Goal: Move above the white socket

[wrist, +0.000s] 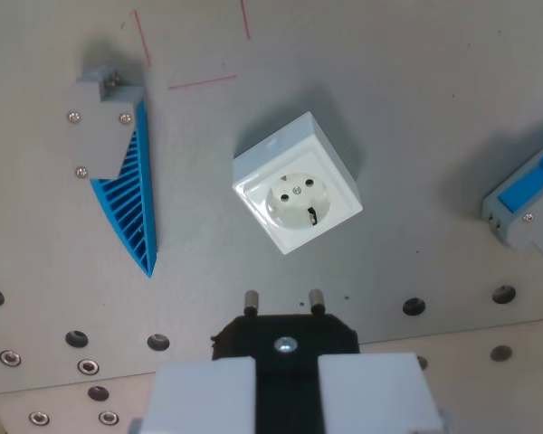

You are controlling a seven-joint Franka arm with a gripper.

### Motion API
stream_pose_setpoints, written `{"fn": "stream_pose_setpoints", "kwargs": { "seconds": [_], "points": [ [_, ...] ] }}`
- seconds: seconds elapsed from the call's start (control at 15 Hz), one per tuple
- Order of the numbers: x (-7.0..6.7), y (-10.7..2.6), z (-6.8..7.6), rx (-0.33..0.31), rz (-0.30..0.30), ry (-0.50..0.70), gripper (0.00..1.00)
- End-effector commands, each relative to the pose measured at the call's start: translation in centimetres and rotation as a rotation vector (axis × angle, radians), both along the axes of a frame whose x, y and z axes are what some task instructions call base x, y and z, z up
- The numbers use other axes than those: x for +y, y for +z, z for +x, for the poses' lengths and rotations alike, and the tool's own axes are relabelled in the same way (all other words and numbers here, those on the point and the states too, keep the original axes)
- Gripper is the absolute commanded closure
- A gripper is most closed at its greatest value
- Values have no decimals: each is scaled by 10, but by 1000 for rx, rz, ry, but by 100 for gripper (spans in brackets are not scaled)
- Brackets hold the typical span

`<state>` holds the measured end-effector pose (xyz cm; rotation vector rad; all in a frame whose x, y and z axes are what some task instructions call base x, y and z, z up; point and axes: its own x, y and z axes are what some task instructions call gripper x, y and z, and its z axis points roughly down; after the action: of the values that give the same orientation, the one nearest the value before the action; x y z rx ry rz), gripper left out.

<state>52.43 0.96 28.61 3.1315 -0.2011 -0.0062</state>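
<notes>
My fingers [286, 391] are clamped on a black plug [285, 336], prongs forward. The white socket [297, 183] sits just ahead of them on the surface [416, 108]: rigid plastic, apparently fixed, nothing to grip, only hover over.

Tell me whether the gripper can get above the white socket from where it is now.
Probably yes. The white socket stands alone on the grey board, and nothing lies between it and the gripper, which holds a black plug. The blue-grey fixtures sit well off to either side.
</notes>
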Motion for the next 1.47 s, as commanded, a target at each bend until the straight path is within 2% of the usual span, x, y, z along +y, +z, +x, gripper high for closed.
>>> {"fn": "stream_pose_setpoints", "kwargs": {
  "seconds": [0.07,0.8,1.47],
  "points": [
    [0,0,0,0,0,0,100],
    [0,-4,-1,-5,2,38,100],
    [-1,-24,-8,-47,6,139,100]
  ]
}}
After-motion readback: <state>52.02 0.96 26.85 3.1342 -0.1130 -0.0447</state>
